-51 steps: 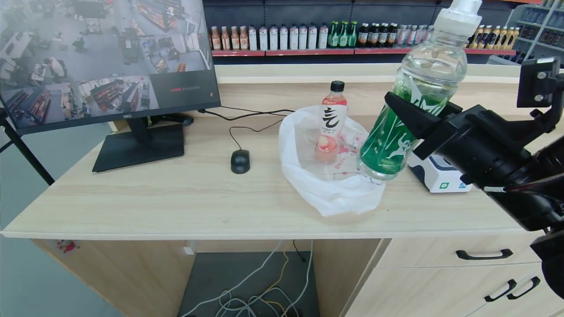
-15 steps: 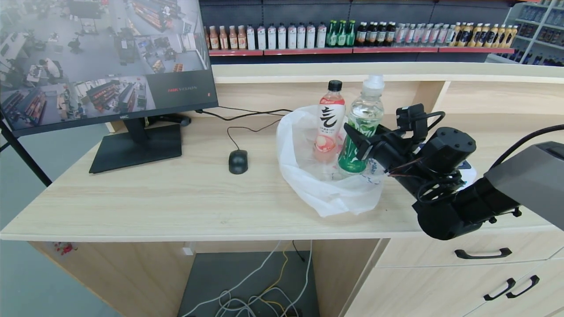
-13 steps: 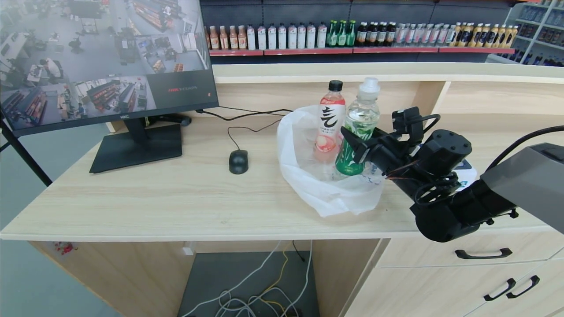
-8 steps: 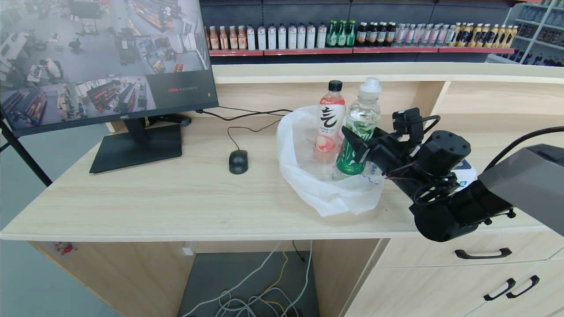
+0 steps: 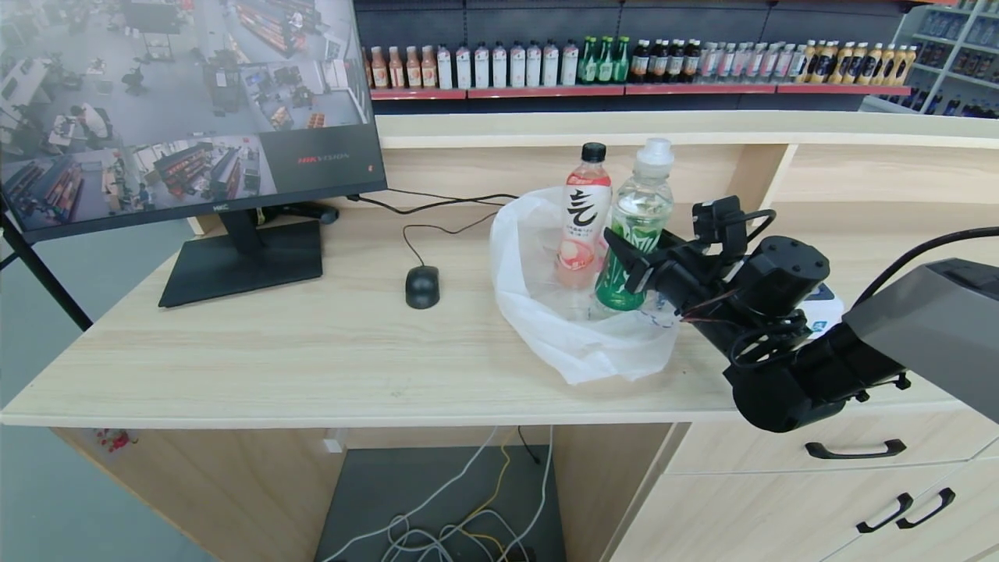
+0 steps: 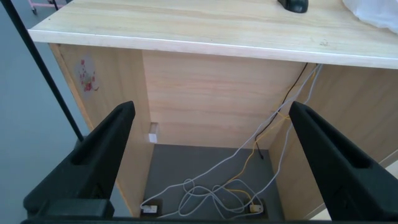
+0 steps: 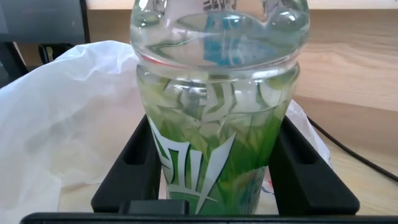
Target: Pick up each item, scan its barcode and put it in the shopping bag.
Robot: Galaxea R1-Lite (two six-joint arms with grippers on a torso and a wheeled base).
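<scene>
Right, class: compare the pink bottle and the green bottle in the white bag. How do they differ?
The pink bottle has a black cap; the green bottle has a white one. The pink bottle stands free, while the green bottle is gripped by the right gripper. Both stand upright in the bag.

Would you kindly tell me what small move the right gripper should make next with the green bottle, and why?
Probably open the right gripper and release. The green bottle stands upright inside the white shopping bag, beside the pink bottle, with the gripper's fingers clamped on its label, so letting go looks like the step left.
</scene>
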